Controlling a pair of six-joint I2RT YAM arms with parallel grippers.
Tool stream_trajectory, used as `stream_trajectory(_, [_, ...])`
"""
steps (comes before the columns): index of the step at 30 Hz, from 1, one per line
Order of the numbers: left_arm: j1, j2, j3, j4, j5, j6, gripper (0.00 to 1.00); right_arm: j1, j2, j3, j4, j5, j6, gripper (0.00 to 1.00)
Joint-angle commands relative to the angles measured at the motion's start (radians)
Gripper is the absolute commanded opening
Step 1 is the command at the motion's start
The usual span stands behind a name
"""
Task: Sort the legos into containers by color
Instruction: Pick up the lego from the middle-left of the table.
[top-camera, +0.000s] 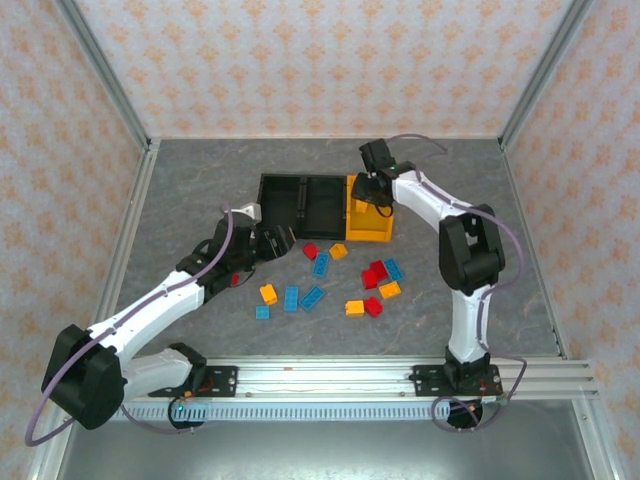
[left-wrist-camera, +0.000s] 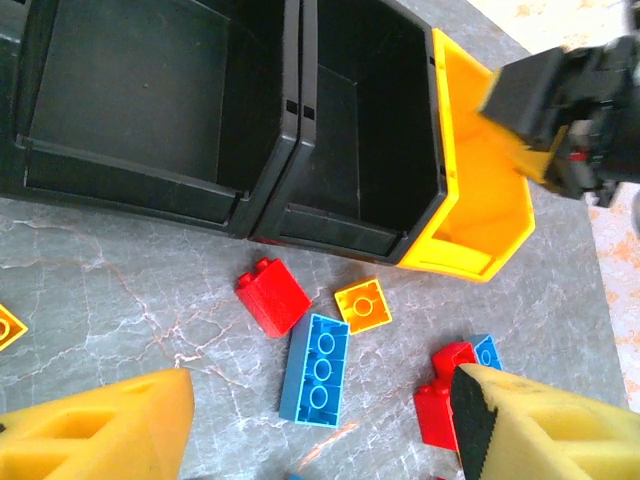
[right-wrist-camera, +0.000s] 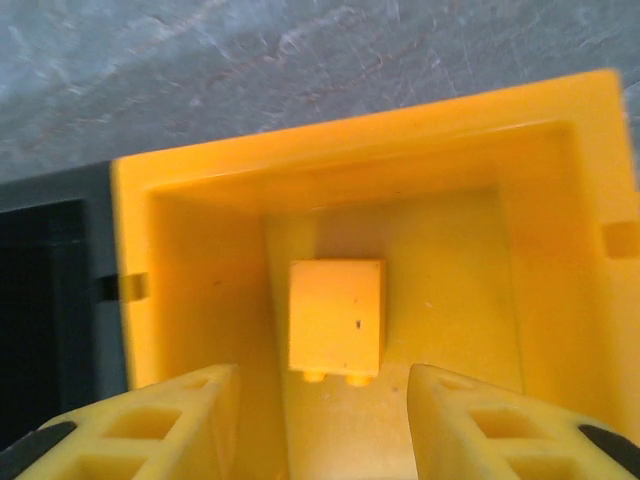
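Observation:
Three joined bins stand at mid-table: two black bins (top-camera: 283, 200) (top-camera: 325, 205) and an orange-yellow bin (top-camera: 368, 225). My right gripper (top-camera: 372, 193) hangs open over the orange-yellow bin (right-wrist-camera: 200, 200). An orange-yellow brick (right-wrist-camera: 336, 317) lies loose on that bin's floor, just ahead of the gripper (right-wrist-camera: 320, 430). My left gripper (top-camera: 275, 243) is open and well above the table in front of the black bins (left-wrist-camera: 140, 100). Between and ahead of the left gripper (left-wrist-camera: 320, 440) lie a blue brick (left-wrist-camera: 316, 368), a red brick (left-wrist-camera: 272, 296) and an orange brick (left-wrist-camera: 361, 304).
Several more red, blue and orange bricks are scattered in front of the bins, such as a red one (top-camera: 376, 272), a blue one (top-camera: 291, 298) and an orange one (top-camera: 268, 294). Both black bins look empty. Metal rails (top-camera: 130, 230) edge the grey table.

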Motion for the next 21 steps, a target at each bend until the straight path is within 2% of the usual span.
stream_trajectory(1, [0.006,-0.006,0.012,-0.052,-0.016,0.001,0.7,0.021,-0.161,-0.065,0.015,0.017,0.001,0.49])
stream_trajectory(12, [-0.01,0.051,0.041,-0.181,0.054,0.073,0.58,0.037,-0.573,-0.513,0.174,-0.184,-0.025,0.54])
stream_trajectory(21, [-0.164,0.172,0.077,-0.337,-0.056,0.021,0.59,0.036,-0.794,-0.782,0.254,-0.308,0.004,0.56])
